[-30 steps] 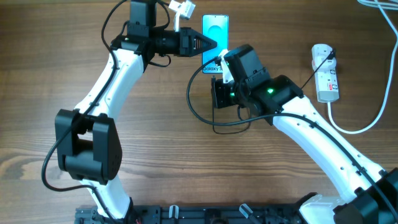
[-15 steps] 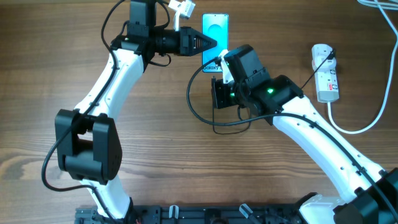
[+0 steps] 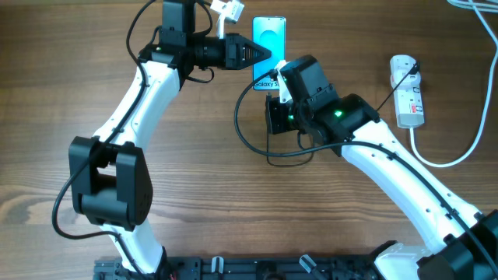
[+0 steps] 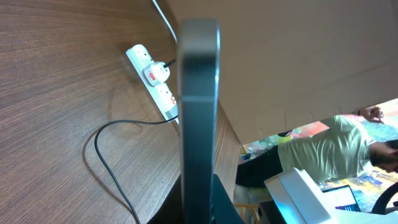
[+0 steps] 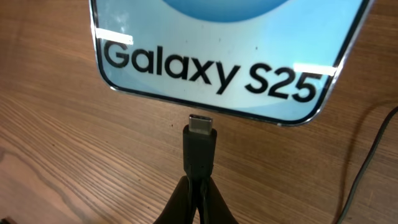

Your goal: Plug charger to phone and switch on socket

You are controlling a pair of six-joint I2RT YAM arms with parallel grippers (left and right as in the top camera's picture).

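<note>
The phone (image 3: 269,50) with its cyan screen and white "Galaxy S25" band is held up above the far middle of the table. My left gripper (image 3: 263,54) is shut on its left edge; in the left wrist view the phone (image 4: 198,112) shows edge-on between the jaws. My right gripper (image 3: 278,92) is shut on the charger's black connector (image 5: 199,144), whose metal tip sits just below the phone's bottom edge (image 5: 217,74), a small gap apart. The thin black cable (image 3: 257,144) loops under the right arm. The white socket (image 3: 408,92) lies at the right, with a plug in it.
A thick white cord (image 3: 467,148) curves from the socket along the right edge. The socket also shows in the left wrist view (image 4: 157,81) with the black cable (image 4: 112,168) trailing from it. A white object (image 3: 227,11) sits by the left wrist.
</note>
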